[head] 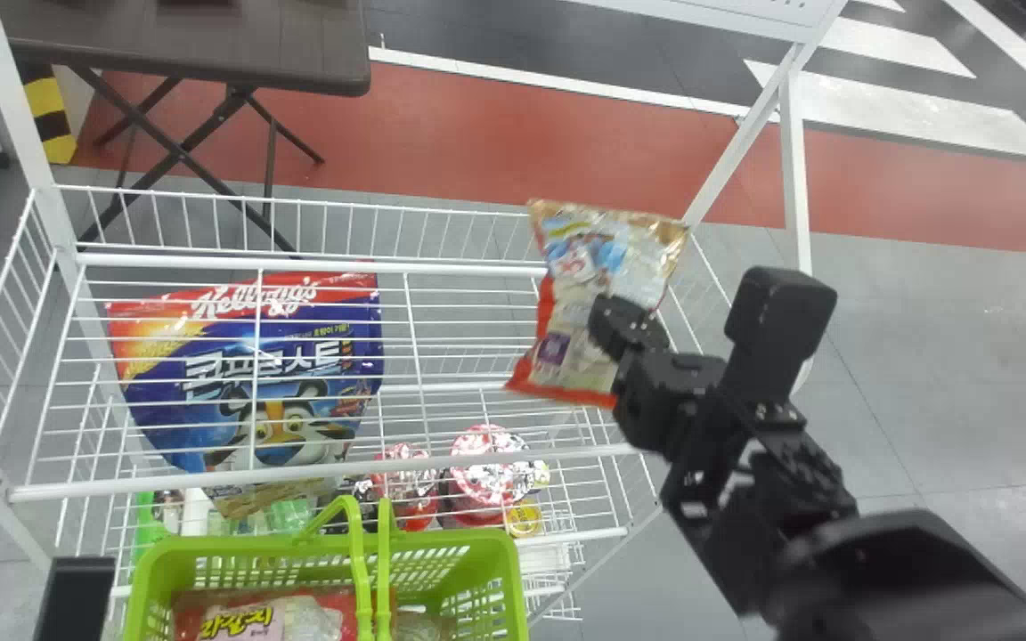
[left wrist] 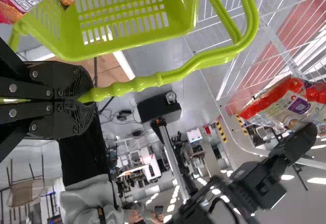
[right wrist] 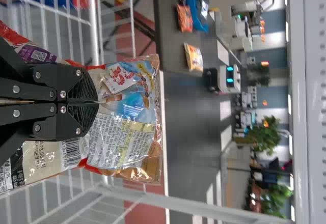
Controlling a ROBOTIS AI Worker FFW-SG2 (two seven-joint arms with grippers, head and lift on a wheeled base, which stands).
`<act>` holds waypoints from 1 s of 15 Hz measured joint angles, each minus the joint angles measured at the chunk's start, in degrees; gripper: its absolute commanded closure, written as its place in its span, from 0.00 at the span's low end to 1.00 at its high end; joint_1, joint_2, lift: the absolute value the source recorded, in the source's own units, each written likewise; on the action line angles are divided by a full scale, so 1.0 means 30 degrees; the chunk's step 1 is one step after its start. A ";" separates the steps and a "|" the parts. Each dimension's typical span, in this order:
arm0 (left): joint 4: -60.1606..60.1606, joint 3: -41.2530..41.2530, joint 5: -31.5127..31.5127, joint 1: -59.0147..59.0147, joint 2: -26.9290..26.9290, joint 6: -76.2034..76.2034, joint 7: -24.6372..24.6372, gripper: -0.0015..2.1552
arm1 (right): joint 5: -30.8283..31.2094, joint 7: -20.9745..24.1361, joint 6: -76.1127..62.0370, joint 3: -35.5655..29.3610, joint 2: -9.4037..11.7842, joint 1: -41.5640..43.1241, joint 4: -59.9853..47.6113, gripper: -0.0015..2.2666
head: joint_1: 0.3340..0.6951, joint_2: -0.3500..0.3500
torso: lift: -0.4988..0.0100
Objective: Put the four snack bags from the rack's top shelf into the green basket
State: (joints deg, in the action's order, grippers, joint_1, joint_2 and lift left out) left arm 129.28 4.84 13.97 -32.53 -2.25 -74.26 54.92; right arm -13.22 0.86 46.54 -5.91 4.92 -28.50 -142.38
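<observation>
With my right gripper (right wrist: 97,102) I'm pinching a probably light, slippery snack bag (head: 580,267) mid-body, beyond the green basket (head: 246,545); my left gripper (left wrist: 90,100) is clasping its handle (left wrist: 137,84).

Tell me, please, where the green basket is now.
In the head view, the green basket is at the bottom, left of centre, in front of the white rack; in the left wrist view, the left tool grips its handle.

A dark folding table (head: 175,44) stood on crossed legs by a red floor band (head: 451,133), with grey flooring (head: 967,383) on one side and white stripes (head: 905,111) on the other. Farther off were leafy plants (right wrist: 267,135) and bright ceiling lights (left wrist: 173,201).
</observation>
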 measured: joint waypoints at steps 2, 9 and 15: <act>0.0003 0.0000 0.0000 0.0005 0.0004 0.0011 -0.0005 0.98 | -0.1768 -0.1265 0.3533 -0.0566 0.0000 -0.1223 -0.1739 0.97 | 1.00 0.00 | 0.98; -0.0099 0.0029 0.0000 0.0069 0.0052 0.0041 -0.0040 0.98 | -0.4666 -0.4504 1.0987 -0.1722 0.0042 -0.4304 -0.3164 0.97 | 1.00 0.00 | 0.98; 0.0113 0.0029 0.0012 -0.0109 0.0009 0.0041 -0.0001 0.98 | -0.3591 -0.4524 0.8424 -0.0191 0.0770 -0.5165 -0.0485 0.97 | 1.00 0.00 | 0.98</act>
State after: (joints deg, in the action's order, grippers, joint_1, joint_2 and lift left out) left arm 129.62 4.92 14.01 -32.86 -2.22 -74.14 54.92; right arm -23.99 -12.71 71.81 -6.48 7.23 -44.00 -143.83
